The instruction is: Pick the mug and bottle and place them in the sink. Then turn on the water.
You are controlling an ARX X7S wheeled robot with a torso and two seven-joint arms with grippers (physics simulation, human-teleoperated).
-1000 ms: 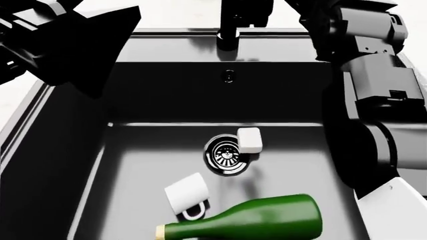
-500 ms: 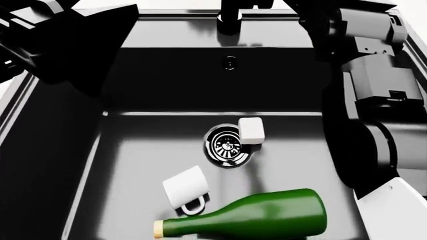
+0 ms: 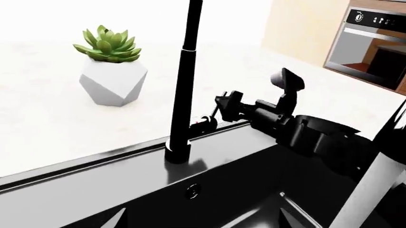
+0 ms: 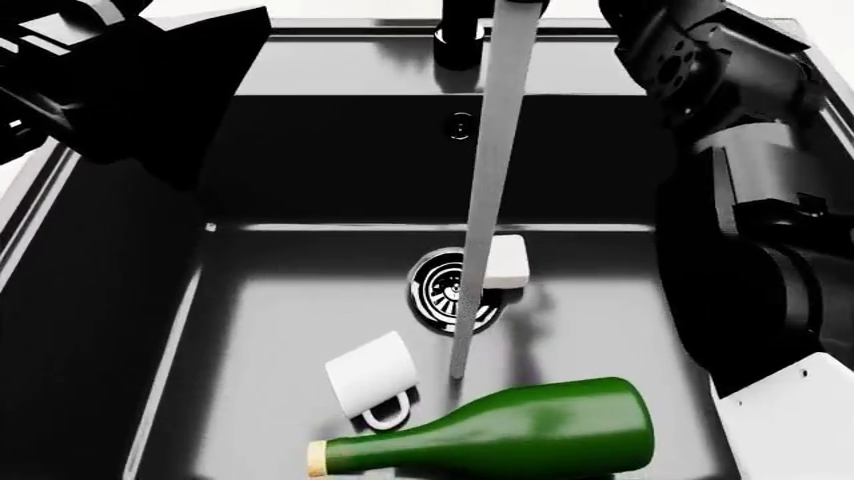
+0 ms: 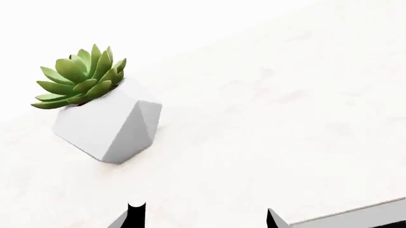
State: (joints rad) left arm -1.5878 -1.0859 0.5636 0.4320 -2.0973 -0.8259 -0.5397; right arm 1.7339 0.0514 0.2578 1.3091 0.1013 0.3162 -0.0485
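The mug (image 4: pixel 374 378) lies on its side on the floor of the sink (image 4: pixel 334 160), handle toward the bottle (image 4: pixel 521 437). The bottle lies flat along the near side. A thin pale stream of water (image 4: pixel 483 190) falls from the faucet (image 3: pixel 184 95) to the sink floor beside the drain (image 4: pixel 441 292); the water (image 3: pixel 371 190) also shows in the left wrist view. My right gripper (image 5: pixel 204 221) is open above the counter behind the sink; the right gripper (image 3: pixel 227 102) also shows close beside the faucet base. My left gripper (image 3: pixel 203 223) hangs open over the basin.
A small white rounded block (image 4: pixel 505 262) rests at the drain's edge. A white faceted planter (image 3: pixel 113 80) with a green plant stands on the pale counter behind the faucet. My left arm (image 4: pixel 147 90) and right arm (image 4: pixel 761 200) overhang the sink's two sides.
A stream of water now runs from the faucet into the sink, where there was none before. My right arm's upper part has shifted by the faucet. Mug and bottle lie as before.
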